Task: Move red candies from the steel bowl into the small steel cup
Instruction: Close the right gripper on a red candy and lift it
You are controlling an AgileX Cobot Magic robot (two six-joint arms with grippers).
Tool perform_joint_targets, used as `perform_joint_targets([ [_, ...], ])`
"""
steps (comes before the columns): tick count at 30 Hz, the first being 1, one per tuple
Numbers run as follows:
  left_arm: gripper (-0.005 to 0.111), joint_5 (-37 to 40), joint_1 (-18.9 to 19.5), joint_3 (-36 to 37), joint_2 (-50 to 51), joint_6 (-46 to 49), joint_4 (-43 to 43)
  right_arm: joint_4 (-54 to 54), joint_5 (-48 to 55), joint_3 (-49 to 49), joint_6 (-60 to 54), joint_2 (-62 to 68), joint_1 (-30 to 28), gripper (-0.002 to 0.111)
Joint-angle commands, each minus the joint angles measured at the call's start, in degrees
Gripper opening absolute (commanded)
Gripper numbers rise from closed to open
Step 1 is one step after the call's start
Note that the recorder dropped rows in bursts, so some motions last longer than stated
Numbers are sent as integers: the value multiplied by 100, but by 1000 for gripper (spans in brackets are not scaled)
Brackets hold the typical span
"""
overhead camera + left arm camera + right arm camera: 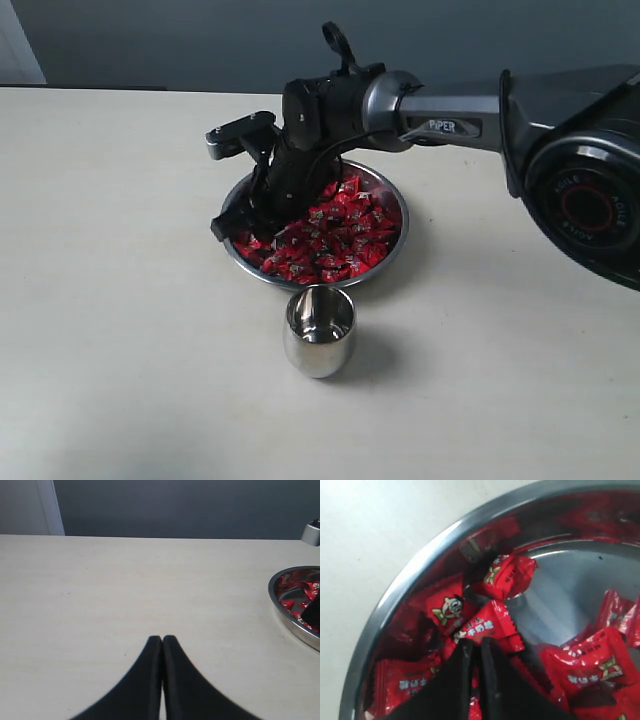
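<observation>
Centre frame, right end effector (476, 641) is closing among red candies (335, 235) in the steel bowl (396, 243); left end effector (162, 639) is sitting clenched.

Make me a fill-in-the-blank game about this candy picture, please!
1. The candies piled in the steel bowl are all wrapped in ____.
2. The right gripper reaches down into the ____.
3. The small steel cup stands ____, its mouth facing up.

Missing words: red; bowl; upright.
</observation>
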Motion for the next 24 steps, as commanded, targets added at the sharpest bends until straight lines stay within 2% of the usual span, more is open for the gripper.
perform_joint_targets([
  [1,0,-24,-29,17,-30,-13,0,-201,-48,-15,-11,-333,2,-1],
  [7,0,-24,-29,17,-30,-13,0,-308,-46,-15,23,-833,2,-1],
  [12,0,-24,-29,17,-30,-13,0,-227,109,-15,-12,-747,2,0],
  [14,0,-24,-29,17,-30,-13,0,-263,202,-15,-62,-644,2,7],
  [18,0,-24,-29,17,-30,-13,0,-285,541,-15,-119,-443,2,31],
  [20,0,-24,-29,17,-30,-13,0,-300,712,-15,-119,-370,2,39],
  [21,0,-24,-29,17,-30,-13,0,-368,802,-15,-119,-327,2,43],
  [24,0,-24,-29,17,-30,-13,0,-477,846,-15,-119,-235,2,43],
])
